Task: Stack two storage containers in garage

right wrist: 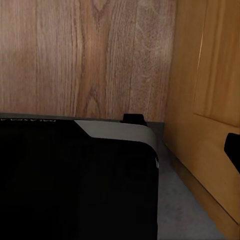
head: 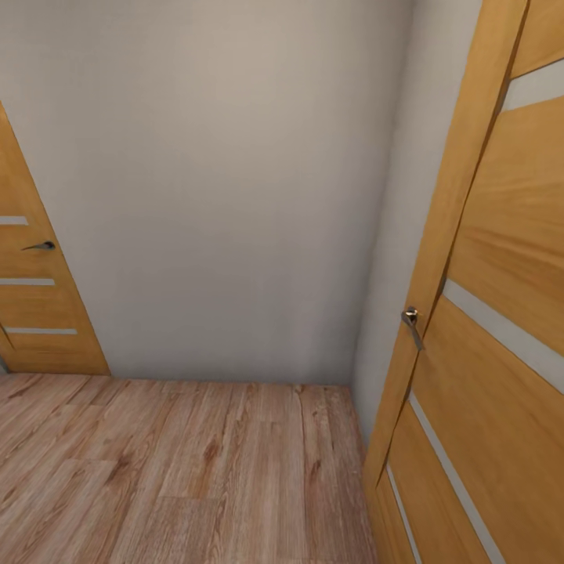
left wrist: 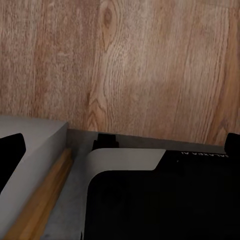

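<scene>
The two storage containers are out of view. I face a plain off-white wall (head: 219, 196) at a doorway, with light wood plank flooring (head: 180, 470) ahead and grey floor still under my base. In the left wrist view my left gripper (left wrist: 125, 141) hangs over the planks, its dark fingertips (left wrist: 12, 150) far apart at the picture's edges, with nothing between them. In the right wrist view my right gripper (right wrist: 120, 145) shows one dark fingertip (right wrist: 233, 150) out at the edge, beside a door, and holds nothing.
A light wooden door with frosted strips (head: 501, 352) stands close on my right, its handle (head: 410, 319) near. Another such door (head: 39, 313) is at the far left. My black base (right wrist: 75, 180) sits close to the right door (right wrist: 210, 100).
</scene>
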Tool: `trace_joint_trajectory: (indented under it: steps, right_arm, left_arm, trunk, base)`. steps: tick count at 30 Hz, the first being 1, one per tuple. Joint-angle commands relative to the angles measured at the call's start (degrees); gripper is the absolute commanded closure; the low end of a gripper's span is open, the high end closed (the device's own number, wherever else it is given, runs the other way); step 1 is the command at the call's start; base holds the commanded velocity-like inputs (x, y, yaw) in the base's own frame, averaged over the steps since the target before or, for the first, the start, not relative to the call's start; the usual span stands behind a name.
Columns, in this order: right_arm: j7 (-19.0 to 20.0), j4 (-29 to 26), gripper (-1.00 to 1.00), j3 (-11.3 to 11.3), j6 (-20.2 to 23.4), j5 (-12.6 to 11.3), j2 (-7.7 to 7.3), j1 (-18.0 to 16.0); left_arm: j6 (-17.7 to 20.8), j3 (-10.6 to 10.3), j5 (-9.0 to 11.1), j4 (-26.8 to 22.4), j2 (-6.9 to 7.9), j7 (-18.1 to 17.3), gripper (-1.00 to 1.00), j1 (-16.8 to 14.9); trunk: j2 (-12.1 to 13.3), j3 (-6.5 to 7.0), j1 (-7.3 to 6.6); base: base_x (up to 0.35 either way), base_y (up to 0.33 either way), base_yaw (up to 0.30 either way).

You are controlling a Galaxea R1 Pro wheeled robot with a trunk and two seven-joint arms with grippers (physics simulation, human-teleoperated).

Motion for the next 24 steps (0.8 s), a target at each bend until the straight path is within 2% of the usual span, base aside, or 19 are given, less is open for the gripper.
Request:
trace_joint_trajectory:
  steps: [1, 16, 24]
  right_arm:
    - [-0.21, -0.01, -1.00, 0.50, -0.07, -0.46, 0.02, -0.03]
    - [-0.41, -0.01, -1.00, 0.61, 0.30, -0.43, 0.17, -0.03]
    - [-0.47, -0.01, -1.00, 0.58, 0.25, -0.37, 0.10, -0.03]
  left_arm:
    - [0.07, 0.01, 0.59, 0.01, 0.02, -0.27, -1.00, -0.04]
    - [0.07, 0.01, 0.59, 0.01, 0.02, -0.27, -1.00, -0.05]
    - [0.12, 0.01, 0.59, 0.01, -0.04, -0.20, -1.00, -0.04]
  trunk:
    - [-0.06, -0.08, 0.01]
    - [-0.06, -0.08, 0.01]
    - [-0.06, -0.08, 0.01]
  base:
    - [0.004, 0.000, 0.000]
    - [0.000, 0.000, 0.001]
    - [0.000, 0.000, 0.126]
